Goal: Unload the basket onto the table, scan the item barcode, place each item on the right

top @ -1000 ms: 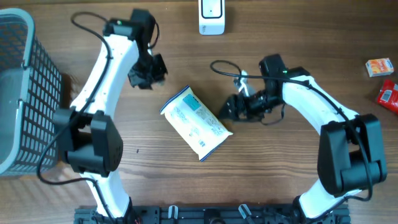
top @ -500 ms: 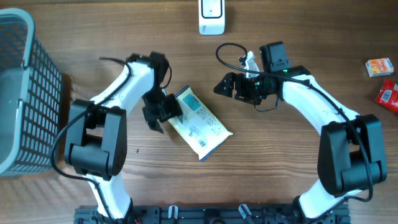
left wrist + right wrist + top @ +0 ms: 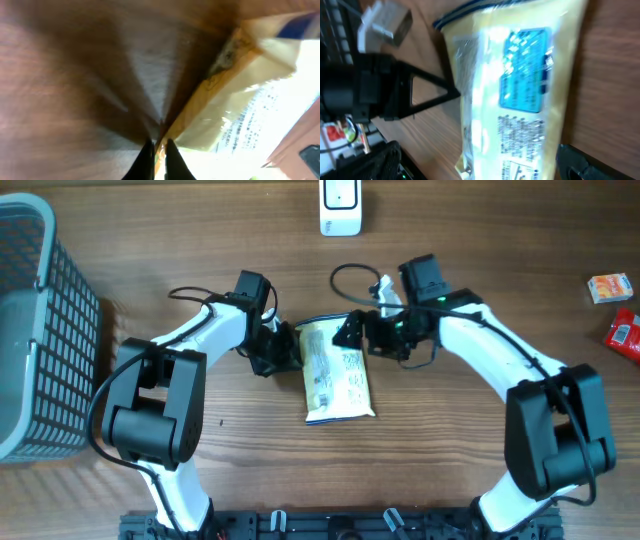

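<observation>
So the pouch (image 3: pixel 335 372) is a flat pale-yellow pack with a blue label and fine print, lying face up on the bench (image 3: pixel 450 470), one end pointing at the white scanner (image 3: pixel 340 207) well apart, its top-left edge pinched by the left tool (image 3: pixel 285 352).

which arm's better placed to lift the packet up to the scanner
Left, probably. Its hand is shut on the side edge of the packet, so it could lift straight toward the white scanner. The right hand is open at the packet's top end, gripping nothing.
</observation>
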Robot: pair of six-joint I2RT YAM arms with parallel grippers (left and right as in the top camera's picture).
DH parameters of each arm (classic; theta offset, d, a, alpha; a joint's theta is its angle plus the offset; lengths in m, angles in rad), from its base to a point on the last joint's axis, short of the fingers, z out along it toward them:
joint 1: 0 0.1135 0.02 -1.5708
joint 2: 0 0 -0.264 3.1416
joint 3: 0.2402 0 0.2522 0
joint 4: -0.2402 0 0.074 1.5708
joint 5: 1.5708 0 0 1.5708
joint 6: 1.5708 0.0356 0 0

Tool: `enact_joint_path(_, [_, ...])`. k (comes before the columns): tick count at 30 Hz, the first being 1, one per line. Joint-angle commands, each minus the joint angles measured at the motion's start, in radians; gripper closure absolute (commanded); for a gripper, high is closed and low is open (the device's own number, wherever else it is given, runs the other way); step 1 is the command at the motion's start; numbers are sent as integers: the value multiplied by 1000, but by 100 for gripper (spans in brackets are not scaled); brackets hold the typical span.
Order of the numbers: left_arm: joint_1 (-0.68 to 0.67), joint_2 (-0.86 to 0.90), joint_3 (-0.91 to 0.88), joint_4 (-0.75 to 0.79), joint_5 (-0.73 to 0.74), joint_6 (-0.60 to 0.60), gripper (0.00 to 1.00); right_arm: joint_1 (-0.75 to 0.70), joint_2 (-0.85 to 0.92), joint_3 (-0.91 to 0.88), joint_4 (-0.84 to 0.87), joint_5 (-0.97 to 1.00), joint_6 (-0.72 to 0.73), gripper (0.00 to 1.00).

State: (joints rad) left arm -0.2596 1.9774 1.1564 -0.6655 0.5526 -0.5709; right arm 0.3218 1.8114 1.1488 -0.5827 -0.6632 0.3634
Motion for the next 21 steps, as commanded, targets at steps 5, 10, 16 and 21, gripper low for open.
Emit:
enact_joint_path(5, [33, 1, 44, -81, 4, 175, 83, 22, -17, -44, -6, 264, 138, 0])
enact_joint_path(10, [96, 1, 74, -206, -11, 171, 58, -39, -6, -44, 73, 199, 64, 0])
enact_joint_path(16, [82, 1, 72, -222, -15, 97, 73, -38, 98, -44, 96, 80, 63, 0])
enact_joint_path(21, [26, 1, 71, -219, -181, -79, 92, -38, 216, -44, 100, -45, 85, 0])
